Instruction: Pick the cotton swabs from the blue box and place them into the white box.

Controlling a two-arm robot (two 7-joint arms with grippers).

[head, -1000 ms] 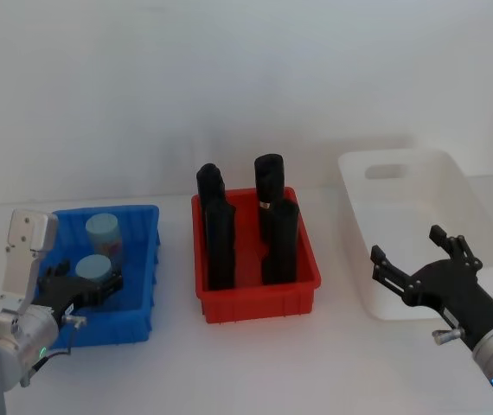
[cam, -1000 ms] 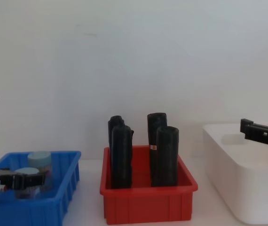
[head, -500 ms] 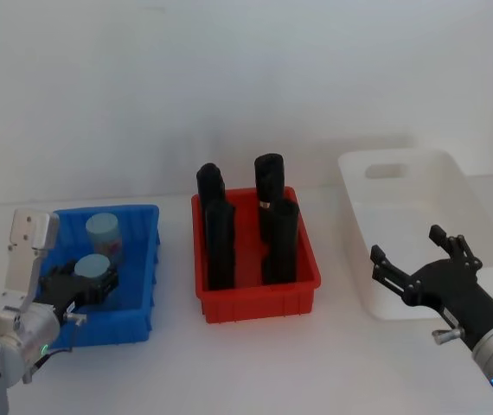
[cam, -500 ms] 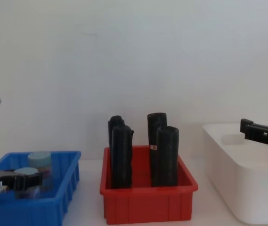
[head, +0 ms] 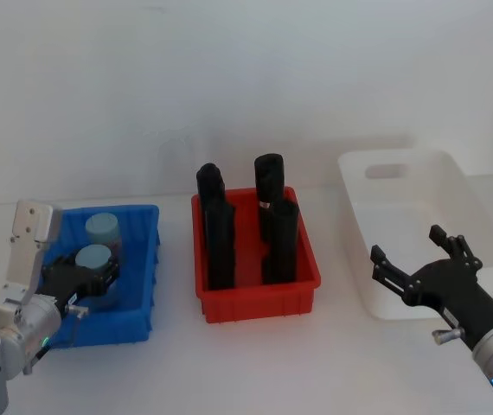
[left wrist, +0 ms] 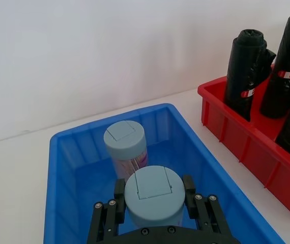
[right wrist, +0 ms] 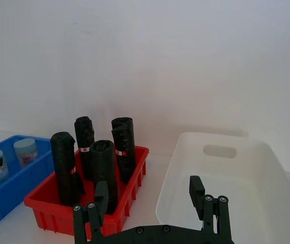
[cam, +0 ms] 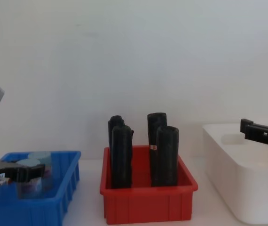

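**Head view:** A swab jar point(head: 93, 258) is seen clamped in the left gripper point(head: 89, 275) inside the blue box point(head: 108, 333), with a second jar point(head: 102, 228) just behind it. The right gripper point(head: 406, 245) is held spread and empty near the front edge of the white box point(head: 411, 216), beyond the red bin point(head: 259, 304).

**Left wrist view:** The fingers point(left wrist: 189, 187) are shown set against opposite sides of the jar, just under its lid (a flip-top, by the look of it). The jar is judged light, stiff and smooth-walled, and likely to slip if loosely held. The side wall, not the lid, is thought the place to take it.

**Right wrist view:** The jaws are seen wide apart with nothing between them, and the white box lies ahead.

**Chest view:** The jar's lid is seen about level with the blue box's rim. Whether its base touches the floor cannot be told.
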